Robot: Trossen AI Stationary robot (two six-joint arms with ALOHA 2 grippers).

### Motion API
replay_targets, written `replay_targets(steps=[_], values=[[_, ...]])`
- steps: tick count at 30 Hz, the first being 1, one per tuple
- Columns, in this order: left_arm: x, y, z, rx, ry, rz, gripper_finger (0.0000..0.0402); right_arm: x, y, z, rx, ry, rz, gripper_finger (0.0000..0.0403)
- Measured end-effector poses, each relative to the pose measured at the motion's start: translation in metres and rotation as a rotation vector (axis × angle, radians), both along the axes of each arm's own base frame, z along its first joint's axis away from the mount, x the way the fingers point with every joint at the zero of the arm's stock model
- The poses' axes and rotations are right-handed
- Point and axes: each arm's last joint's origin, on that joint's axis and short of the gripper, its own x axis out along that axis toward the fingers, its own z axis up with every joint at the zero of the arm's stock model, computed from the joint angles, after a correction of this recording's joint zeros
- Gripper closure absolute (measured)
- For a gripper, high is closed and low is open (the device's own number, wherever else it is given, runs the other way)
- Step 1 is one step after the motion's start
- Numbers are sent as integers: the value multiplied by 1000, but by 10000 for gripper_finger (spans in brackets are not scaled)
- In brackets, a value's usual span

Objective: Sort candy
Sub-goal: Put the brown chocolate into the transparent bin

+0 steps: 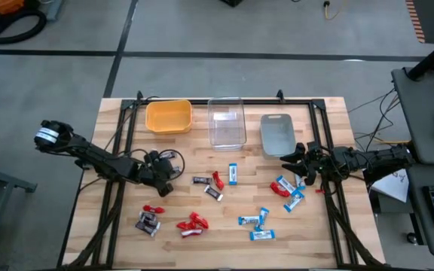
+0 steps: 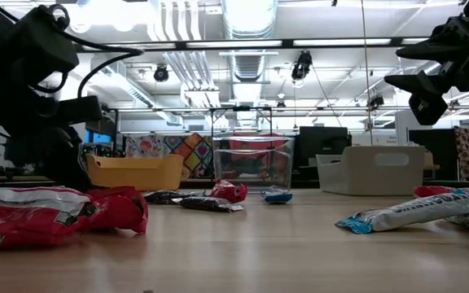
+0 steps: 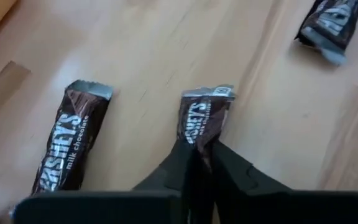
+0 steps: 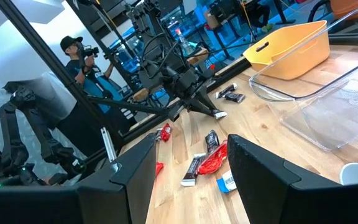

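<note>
The left gripper (image 3: pixel 199 163) pinches just one end of a dark brown silver-tipped chocolate bar (image 3: pixel 201 119) lying on the wooden table (image 1: pixel 330 120), so it may slip free when lifted.

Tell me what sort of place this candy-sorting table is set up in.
Probably a robotics lab or workshop. Behind the wooden table the low view shows exposed ceiling ducts and strip lights, the right wrist view shows a person among metal frames and other rigs, and cables trail over the concrete floor.
</note>
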Motion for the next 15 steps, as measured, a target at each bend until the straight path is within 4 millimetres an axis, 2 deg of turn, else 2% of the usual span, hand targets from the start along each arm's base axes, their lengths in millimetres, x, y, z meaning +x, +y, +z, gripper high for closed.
replay_targets(steps=[7, 15], values=[[2, -4, 10, -43, -80, -84, 393, 0, 0, 0, 14, -1, 0, 213], [0, -3, 34, -70, -236, -82, 394, 0, 0, 0, 22, -2, -1, 213]])
